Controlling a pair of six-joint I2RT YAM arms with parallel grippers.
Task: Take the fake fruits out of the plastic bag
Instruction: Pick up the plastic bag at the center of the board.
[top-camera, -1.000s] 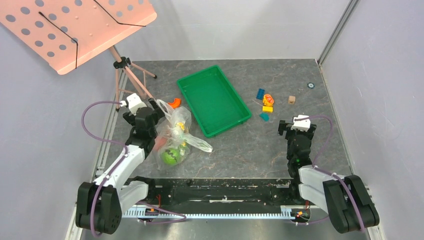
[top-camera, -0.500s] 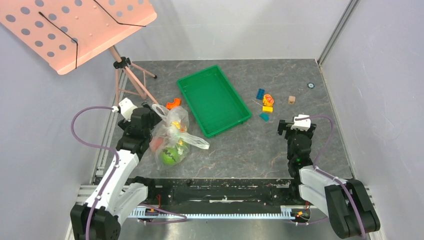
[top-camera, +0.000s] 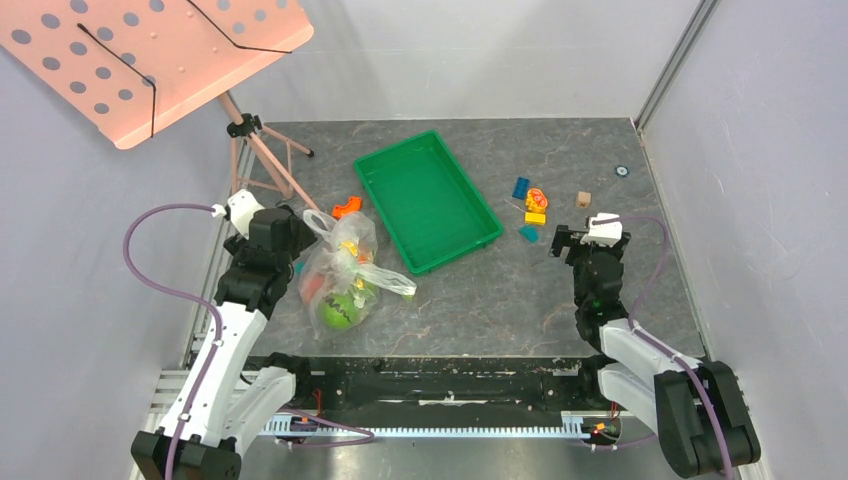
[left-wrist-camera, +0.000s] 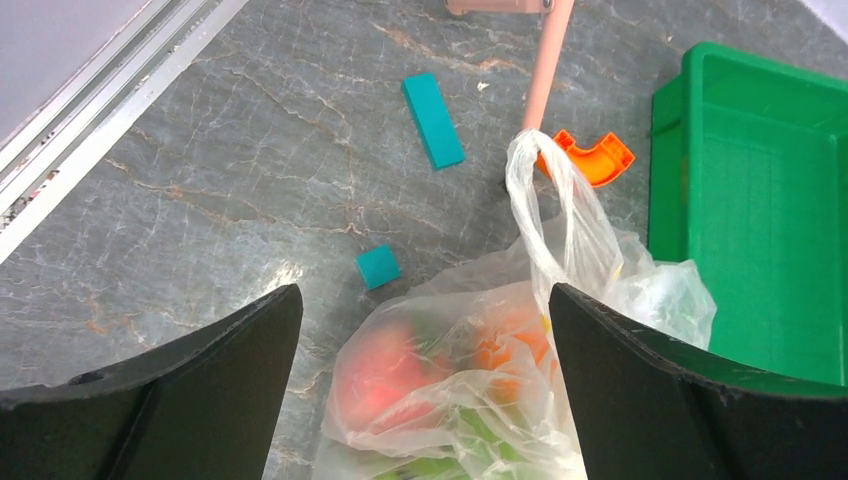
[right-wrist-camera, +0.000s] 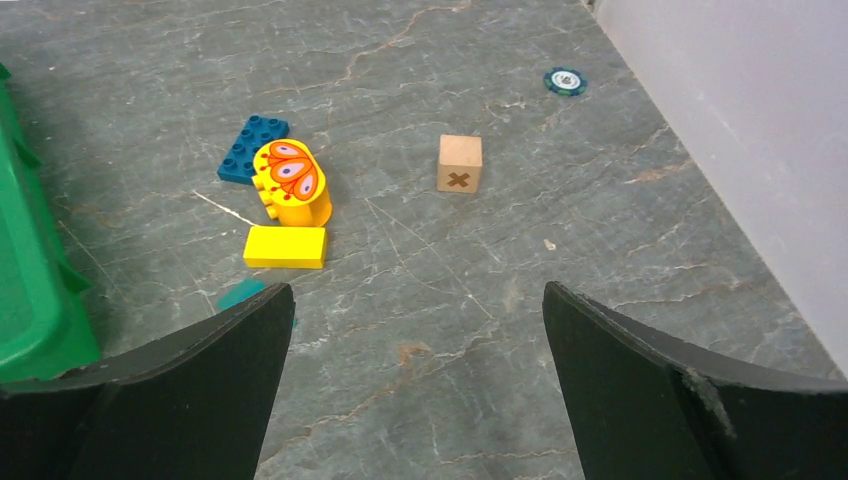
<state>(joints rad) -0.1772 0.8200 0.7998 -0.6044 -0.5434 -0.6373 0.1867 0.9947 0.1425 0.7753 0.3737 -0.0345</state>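
Hovering w/ jaws spread wide, our left gripper (left-wrist-camera: 422, 300) sits high to the left of the bag (left-wrist-camera: 620, 290). Right gripper (right-wrist-camera: 418, 290) is spread too, empty, well apart. Bag's thin, crinkly, prob. light and slippery. Fruits (left-wrist-camera: 385, 365) are inside it, beside the tray (left-wrist-camera: 760, 200). We'd pinch the handle (left-wrist-camera: 545, 190), not film over fruit.

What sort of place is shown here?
Probably a lab robot test cell: left arm and right arm bolted at a walled table, with toy props such as a green tray and building blocks.
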